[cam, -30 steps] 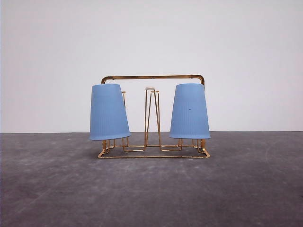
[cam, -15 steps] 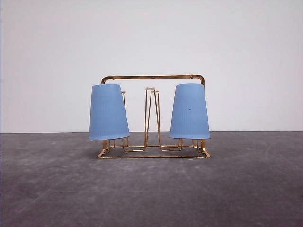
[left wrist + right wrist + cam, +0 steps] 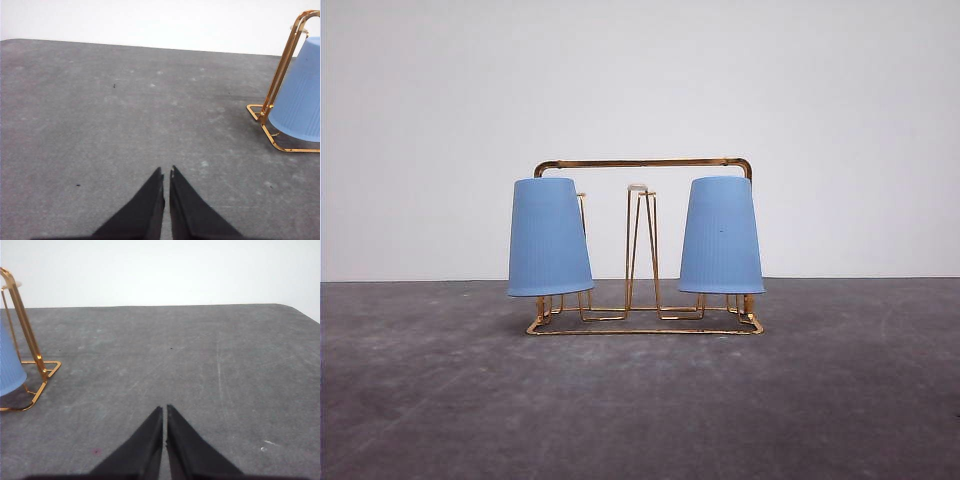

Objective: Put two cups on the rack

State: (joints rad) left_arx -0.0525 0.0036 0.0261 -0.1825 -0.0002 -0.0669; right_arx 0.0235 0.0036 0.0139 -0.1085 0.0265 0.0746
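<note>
Both cups (image 3: 550, 238) (image 3: 721, 236) hang upturned at the rack's (image 3: 642, 163) ends.

A plain white wall (image 3: 640, 80) stands behind, bare and evenly lit. Below it runs a dark grey counter (image 3: 640, 400), matte and mottled with pale scuffs and a few small specks. Its far corners are rounded.

Cups (image 3: 550, 238) (image 3: 721, 236) sit inverted at rack (image 3: 642, 163) ends.
</note>
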